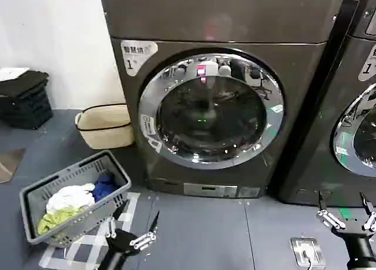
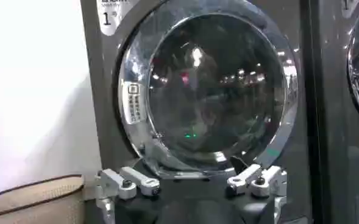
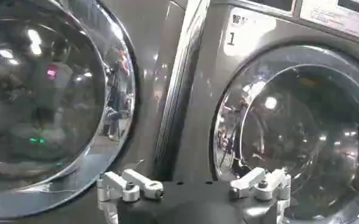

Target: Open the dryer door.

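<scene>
Both grippers are hanging low and holding nothing right now: left gripper [image 1: 134,233] down at about 7 o'clock from the dryer door [image 1: 211,110], right gripper [image 1: 346,214] off at 4 o'clock, both with fingers spread wide. Neither is touching anything, so I reckon I'm only lining up my approach.

That door sits dead centre on the front of the dryer [image 1: 223,23], shut flush as far as I can tell. It's a big round porthole, wide mirror-chrome rim, dark tinted glass bulging a bit, small stickers on the rim around 9 o'clock. Slick stuff, so I'd guess the rim edge is what I need to hook.

Casing is brushed grey-brown metal. Second machine [image 1: 352,105] stands at 3 o'clock, tan soft bag [image 1: 104,126] at 9, grey plastic laundry basket [image 1: 88,173] with clothes at 8.
</scene>
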`<state>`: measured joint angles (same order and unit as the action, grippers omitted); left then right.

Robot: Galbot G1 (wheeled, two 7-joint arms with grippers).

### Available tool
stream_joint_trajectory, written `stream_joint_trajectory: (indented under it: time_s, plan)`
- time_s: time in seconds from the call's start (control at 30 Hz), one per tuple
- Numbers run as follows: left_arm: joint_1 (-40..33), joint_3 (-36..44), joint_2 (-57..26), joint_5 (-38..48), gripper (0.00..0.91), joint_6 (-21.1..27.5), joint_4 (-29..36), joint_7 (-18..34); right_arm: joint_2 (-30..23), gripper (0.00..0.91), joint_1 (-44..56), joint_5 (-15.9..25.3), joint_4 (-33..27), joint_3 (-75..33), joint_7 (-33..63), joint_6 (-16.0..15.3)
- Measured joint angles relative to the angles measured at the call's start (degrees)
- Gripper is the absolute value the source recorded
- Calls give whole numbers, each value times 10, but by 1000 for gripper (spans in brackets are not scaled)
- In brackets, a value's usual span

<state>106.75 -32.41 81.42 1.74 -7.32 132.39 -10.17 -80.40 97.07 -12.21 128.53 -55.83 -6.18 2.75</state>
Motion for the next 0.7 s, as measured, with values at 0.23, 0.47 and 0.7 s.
stream_joint_trajectory:
  time_s: [0.23,0.47,0.7]
  plan:
    - [0,0,0,-2,907,-3,-2,-2,26,907,-11,-40,5,13,-17,-18]
    - [2,0,-1,-6,907,-9,-3,-2,78,907,-29,-91,2,37,-36,-37]
    - [2,0,-1,-9,907,-9,-1,-4,162,907,-70,-144,-7,78,-68,-67]
